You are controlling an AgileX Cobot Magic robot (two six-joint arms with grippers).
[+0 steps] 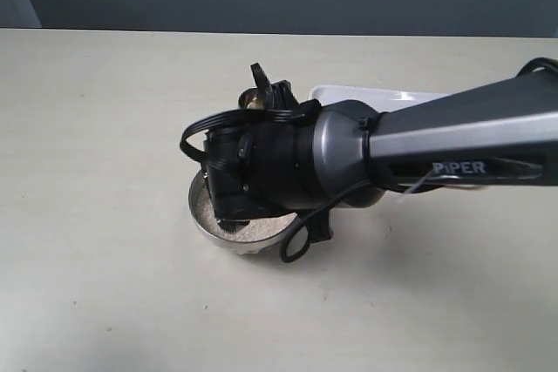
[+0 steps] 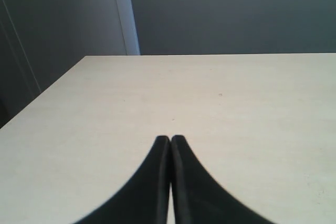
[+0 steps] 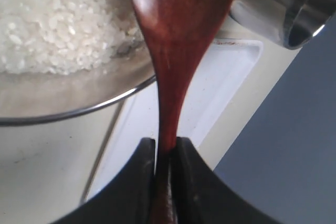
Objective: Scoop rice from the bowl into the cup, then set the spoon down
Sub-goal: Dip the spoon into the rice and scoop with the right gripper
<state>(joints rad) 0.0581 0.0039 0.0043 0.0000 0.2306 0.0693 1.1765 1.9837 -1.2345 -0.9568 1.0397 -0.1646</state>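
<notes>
My right gripper (image 3: 167, 142) is shut on the thin handle of the dark reddish-brown wooden spoon (image 3: 173, 35). The oval scoop reaches out past the fingertips, between the bowl and the cup, and its visible face carries no grains. The wide steel bowl (image 3: 63, 103) holds white rice (image 3: 52, 19). The small steel cup (image 3: 278, 3) stands just beyond the scoop. In the exterior view the right arm covers most of the bowl (image 1: 209, 228), leaving only a strip of rice (image 1: 257, 231) showing, and it hides most of the cup. My left gripper (image 2: 170, 139) is shut and empty over bare table.
A flat white tray (image 1: 366, 93) lies behind the bowl, partly under the right arm, and appears under the spoon as the tray (image 3: 220, 87). The pale table (image 2: 210, 93) ends at a grey-blue wall.
</notes>
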